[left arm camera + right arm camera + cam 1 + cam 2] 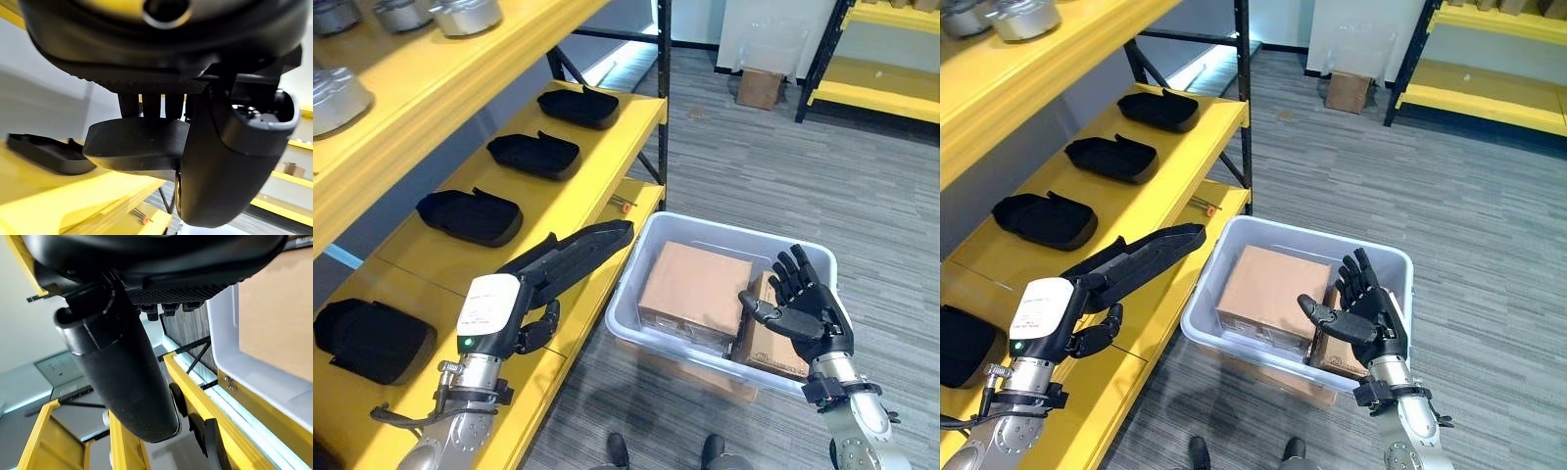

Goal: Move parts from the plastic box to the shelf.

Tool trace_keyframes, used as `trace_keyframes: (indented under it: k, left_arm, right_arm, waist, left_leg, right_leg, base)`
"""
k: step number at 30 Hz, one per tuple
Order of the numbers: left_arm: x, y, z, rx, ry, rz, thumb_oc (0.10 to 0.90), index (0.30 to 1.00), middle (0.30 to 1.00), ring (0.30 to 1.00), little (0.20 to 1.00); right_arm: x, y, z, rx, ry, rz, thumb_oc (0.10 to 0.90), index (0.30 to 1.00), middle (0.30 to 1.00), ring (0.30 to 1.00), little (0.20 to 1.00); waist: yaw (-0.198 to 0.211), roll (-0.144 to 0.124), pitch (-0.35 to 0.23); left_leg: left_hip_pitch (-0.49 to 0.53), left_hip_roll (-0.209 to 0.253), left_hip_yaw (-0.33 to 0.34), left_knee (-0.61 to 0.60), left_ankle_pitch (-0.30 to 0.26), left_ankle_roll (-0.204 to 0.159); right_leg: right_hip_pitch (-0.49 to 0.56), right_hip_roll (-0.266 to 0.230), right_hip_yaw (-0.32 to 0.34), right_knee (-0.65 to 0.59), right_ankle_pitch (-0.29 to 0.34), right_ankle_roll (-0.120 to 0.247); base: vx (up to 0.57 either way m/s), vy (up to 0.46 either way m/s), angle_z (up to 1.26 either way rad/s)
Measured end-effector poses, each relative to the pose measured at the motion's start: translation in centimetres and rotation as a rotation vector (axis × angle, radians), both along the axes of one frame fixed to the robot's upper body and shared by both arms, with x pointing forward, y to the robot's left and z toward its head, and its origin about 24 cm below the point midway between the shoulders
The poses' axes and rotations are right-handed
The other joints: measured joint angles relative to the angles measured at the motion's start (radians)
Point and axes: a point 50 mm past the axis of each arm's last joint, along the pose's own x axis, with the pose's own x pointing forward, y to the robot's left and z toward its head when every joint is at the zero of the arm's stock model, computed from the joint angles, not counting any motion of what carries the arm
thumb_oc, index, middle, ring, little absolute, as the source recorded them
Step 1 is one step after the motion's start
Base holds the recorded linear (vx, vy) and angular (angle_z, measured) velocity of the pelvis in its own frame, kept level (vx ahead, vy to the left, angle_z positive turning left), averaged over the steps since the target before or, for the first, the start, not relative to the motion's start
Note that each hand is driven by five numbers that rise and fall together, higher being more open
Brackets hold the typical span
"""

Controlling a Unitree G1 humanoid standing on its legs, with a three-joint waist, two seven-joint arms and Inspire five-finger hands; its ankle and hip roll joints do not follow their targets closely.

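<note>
Now held over the yellow shelf (pixel 558 211), a long, black, matte part (pixel 576 252) shaped like a shallow tray lies in the left hand (pixel 524 318), which comes in from seven o'clock with its fingers curled round the part's near end and its thumb tucked beneath. The part slants up toward one o'clock, its far tip reaching just past the shelf's front edge toward the plastic box (pixel 636 284).

Four more black parts (pixel 470 216) of the same moulded, tray-like form rest in a row along the shelf board, running from eight o'clock back to twelve. The nearest one sits at the view's left edge.

The box, a pale grey tub with rounded corners, stands on the grey striped floor (pixel 754 166) beside the shelf. It holds two brown cardboard cartons (pixel 695 286), one flat and one partly hidden.

The right hand (pixel 806 306) hovers above the box's rim at four o'clock, palm turned inward, fingers spread and straight, grasping nothing.

Four round, silvery metal castings (pixel 465 14) line the upper shelf at eleven o'clock. A small cardboard box (pixel 760 88) sits on the floor at one o'clock, beside a second yellow rack (pixel 871 93).
</note>
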Motion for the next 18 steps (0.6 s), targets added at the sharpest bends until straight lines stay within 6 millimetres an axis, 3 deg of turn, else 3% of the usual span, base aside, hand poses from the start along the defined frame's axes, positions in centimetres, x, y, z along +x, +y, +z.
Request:
trace_keyframes:
  k: [1, 2, 3, 4, 5, 6, 7, 11, 13, 14, 15, 16, 18]
  left_arm:
    - [-0.2, 0.1, -0.2, 0.0, 0.012, 0.005, 0.4, 0.3, 0.3, 0.3, 0.3]
    - [-1.6, 0.6, -1.2, 0.004, 0.072, 0.037, 0.4, 0.3, 0.3, 0.3, 0.3]
    - [-1.4, 0.5, -1.2, 0.002, 0.08, 0.033, 0.4, 0.3, 0.3, 0.3, 0.3]
    - [-0.6, 0.3, -1.5, -0.005, 0.114, 0.02, 0.4, 0.3, 0.3, 0.3, 0.3]
    - [0.1, 0.1, -1.9, -0.02, 0.151, 0.014, 0.4, 0.3, 0.3, 0.3, 0.3]
    - [0.1, 0.3, -2.2, -0.021, 0.17, 0.019, 0.4, 0.3, 0.3, 0.3, 0.3]
    - [0.5, 0.2, -2.2, -0.026, 0.17, 0.016, 0.4, 0.3, 0.3, 0.3, 0.3]
    - [0.6, -0.4, -2.6, -0.035, 0.187, -0.006, 0.4, 0.3, 0.3, 0.3, 0.3]
    - [0.4, -0.6, -2.9, -0.039, 0.201, -0.012, 0.4, 0.3, 0.3, 0.3, 0.3]
    - [0.5, -0.3, -2.9, -0.032, 0.205, -0.001, 0.4, 0.3, 0.3, 0.3, 0.3]
    - [0.5, -0.2, -2.9, -0.029, 0.207, 0.006, 0.4, 0.3, 0.3, 0.3, 0.3]
    - [0.5, -0.1, -2.9, -0.026, 0.208, 0.014, 0.4, 0.3, 0.3, 0.3, 0.3]
    - [0.4, 0.1, -2.9, -0.026, 0.209, 0.023, 0.4, 0.3, 0.3, 0.3, 0.3]
  right_arm:
    - [-0.4, -0.1, -0.3, 0.0, 0.016, -0.005, 0.9, 1.0, 1.0, 1.0, 1.0]
    - [-1.4, 0.0, -1.4, -0.004, 0.075, -0.009, 0.9, 1.0, 1.0, 1.0, 1.0]
    - [-1.6, -0.1, -1.8, 0.01, 0.095, -0.007, 0.9, 1.0, 1.0, 1.0, 1.0]
    - [-1.7, -0.2, -2.6, 0.052, 0.143, -0.005, 0.9, 1.0, 1.0, 1.0, 1.0]
    - [-1.9, -0.1, -3.9, 0.072, 0.217, 0.002, 0.9, 1.0, 1.0, 1.0, 1.0]
    - [-2.2, 0.4, -5.1, 0.09, 0.281, 0.023, 0.9, 1.0, 1.0, 1.0, 1.0]
    - [-2.9, 0.7, -5.9, 0.102, 0.328, 0.037, 0.9, 1.0, 1.0, 1.0, 1.0]
    - [-3.6, 0.8, -6.8, 0.104, 0.389, 0.045, 0.9, 1.0, 1.0, 1.0, 1.0]
    - [-3.5, 0.4, -6.5, 0.082, 0.382, 0.046, 0.9, 1.0, 1.0, 1.0, 1.0]
    - [-3.3, 0.5, -6.5, 0.088, 0.377, 0.045, 0.9, 1.0, 1.0, 1.0, 1.0]
    - [-3.3, 0.6, -6.5, 0.094, 0.376, 0.044, 0.9, 1.0, 1.0, 1.0, 1.0]
    - [-3.3, 0.8, -6.5, 0.104, 0.372, 0.041, 0.9, 1.0, 1.0, 1.0, 1.0]
    - [-3.3, 0.7, -6.2, 0.106, 0.356, 0.034, 0.9, 1.0, 1.0, 1.0, 1.0]
  waist:
    - [0.006, -0.003, -0.02]
    - [0.031, -0.028, -0.072]
    - [0.027, -0.024, -0.07]
    - [0.006, -0.024, -0.072]
    - [-0.003, -0.028, -0.072]
    - [0.002, -0.035, -0.071]
    - [-0.004, -0.052, -0.072]
    - [-0.001, -0.02, -0.033]
    - [0.014, 0.019, -0.011]
    - [0.017, 0.008, 0.009]
    - [0.02, -0.013, 0.02]
    - [0.016, -0.051, 0.035]
    - [0.018, -0.063, 0.037]
  left_leg:
    - [0.001, -0.003, -0.005, 0.0, 0.001, -0.001]
    - [-0.001, -0.022, -0.018, -0.004, 0.001, 0.006]
    - [0.003, -0.018, -0.034, 0.002, 0.001, 0.007]
    - [0.014, -0.017, -0.068, 0.005, 0.009, 0.013]
    - [0.029, -0.014, -0.088, 0.003, 0.011, 0.017]
    - [0.035, -0.015, -0.099, 0.008, 0.012, 0.015]
    - [0.018, -0.019, -0.125, 0.013, 0.017, 0.006]
    - [-0.043, 0.005, -0.218, 0.03, 0.076, -0.016]
    - [-0.076, 0.022, -0.219, 0.021, 0.086, -0.011]
    - [-0.082, 0.042, -0.151, 0.009, 0.002, -0.007]
    - [-0.079, 0.044, -0.103, 0.005, -0.051, -0.012]
    - [-0.086, 0.05, -0.038, 0.036, -0.032, -0.006]
    - [-0.091, 0.106, -0.002, 0.114, -0.019, -0.027]
  right_leg:
    - [0.0, -0.003, -0.007, 0.001, -0.001, 0.003]
    - [0.003, -0.027, -0.016, 0.023, -0.006, 0.013]
    - [0.003, -0.012, 0.031, 0.029, -0.013, 0.009]
    - [0.014, 0.005, 0.177, 0.042, -0.028, -0.004]
    - [0.011, 0.004, 0.269, 0.08, -0.049, 0.018]
    - [0.013, 0.007, 0.32, 0.074, -0.083, 0.032]
    - [0.034, 0.016, 0.322, 0.045, -0.085, 0.031]
    - [0.042, 0.063, 0.234, 0.031, -0.071, 0.006]
    - [0.038, 0.085, 0.18, 0.057, -0.092, -0.011]
    - [0.027, 0.064, 0.141, 0.07, -0.093, -0.041]
    - [0.031, 0.044, 0.111, 0.066, -0.089, -0.048]
    - [0.031, 0.013, 0.078, 0.053, -0.082, -0.055]
    - [0.045, -0.004, 0.031, 0.038, -0.073, -0.045]
  base:
    - [-0.04, 0.056, 0.15]
    - [-0.06, -0.018, 0.1]
    - [-0.05, -0.045, 0.36]
    - [-0.13, -0.157, 0.6]
    - [-0.14, -0.153, 0.64]
    - [-0.19, -0.199, 0.55]
    - [-0.11, -0.099, 0.55]
    - [-0.12, -0.06, 0.77]
    - [-0.03, 0.032, 0.92]
    - [0.03, 0.052, 0.72]
    - [0.04, 0.069, 0.92]
    - [0.13, 0.087, 0.77]
    - [0.16, 0.113, 0.9]
